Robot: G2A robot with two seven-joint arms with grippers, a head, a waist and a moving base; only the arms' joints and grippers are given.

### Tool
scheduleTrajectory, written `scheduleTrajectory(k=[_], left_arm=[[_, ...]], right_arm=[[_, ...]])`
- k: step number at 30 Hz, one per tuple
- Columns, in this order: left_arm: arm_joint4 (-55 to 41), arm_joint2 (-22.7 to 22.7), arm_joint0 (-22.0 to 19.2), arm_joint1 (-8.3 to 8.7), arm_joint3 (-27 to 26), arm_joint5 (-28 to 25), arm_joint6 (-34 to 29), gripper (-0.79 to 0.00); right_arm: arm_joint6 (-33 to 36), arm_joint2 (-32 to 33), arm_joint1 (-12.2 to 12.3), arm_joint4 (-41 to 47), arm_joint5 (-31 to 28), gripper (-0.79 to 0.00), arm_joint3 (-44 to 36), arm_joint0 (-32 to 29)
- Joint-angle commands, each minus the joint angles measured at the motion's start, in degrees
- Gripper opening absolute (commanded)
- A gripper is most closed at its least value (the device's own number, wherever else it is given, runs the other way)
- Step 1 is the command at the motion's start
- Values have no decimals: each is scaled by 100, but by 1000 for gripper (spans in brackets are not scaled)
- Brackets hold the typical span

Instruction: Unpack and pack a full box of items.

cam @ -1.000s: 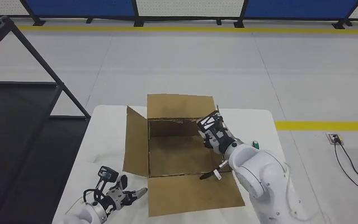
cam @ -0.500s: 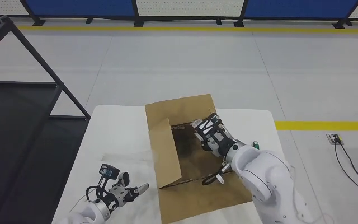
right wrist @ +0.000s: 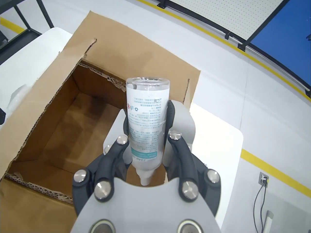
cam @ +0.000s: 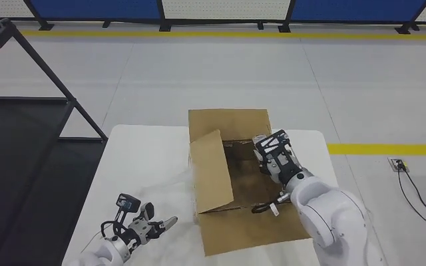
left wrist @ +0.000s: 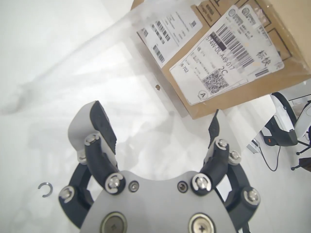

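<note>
A brown cardboard box (cam: 229, 189) stands open on the white table (cam: 140, 166), its left flap raised. My right gripper (cam: 271, 151) hangs over the box's far right corner, shut on a clear bottle (right wrist: 145, 98) with a printed label; the bottle's flat base points away from the wrist and its nozzle toward it. The box's inside (right wrist: 65, 127) looks bare in the right wrist view. My left gripper (cam: 154, 227) sits low near the table's front left, open and holding nothing, and its fingers (left wrist: 103, 122) face the box's labelled side (left wrist: 218, 56).
A clear plastic sheet (left wrist: 155, 10) slants between the table and the box's side. A small metal C-clip (left wrist: 46, 189) lies on the table by the left gripper. A dark looped cable hangs from my right wrist near the box's near flap. A black rack (cam: 33, 133) stands to the left.
The box has slid to the right and its left flap has swung up. My right gripper has moved right with the bottle. The left gripper has barely shifted.
</note>
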Motion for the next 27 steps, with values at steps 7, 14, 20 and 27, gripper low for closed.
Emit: scheduleTrajectory(k=[7, 14, 20, 27], left_arm=[[-22, 0, -23, 10, -25, 38, -29, 0], [-84, -7, -39, 13, -82, 53, 76, 0], [-154, -58, -34, 19, -112, 70, 136, 0], [-227, -81, -50, 28, -141, 71, 111, 0]], right_arm=[[-200, 137, 37, 191, -206, -785, -130, -150], [-557, 273, 61, 311, -135, -785, -494, -399], [-652, 545, 90, 360, 63, -785, -683, -623], [-830, 744, 113, 325, 297, -785, -853, -864]])
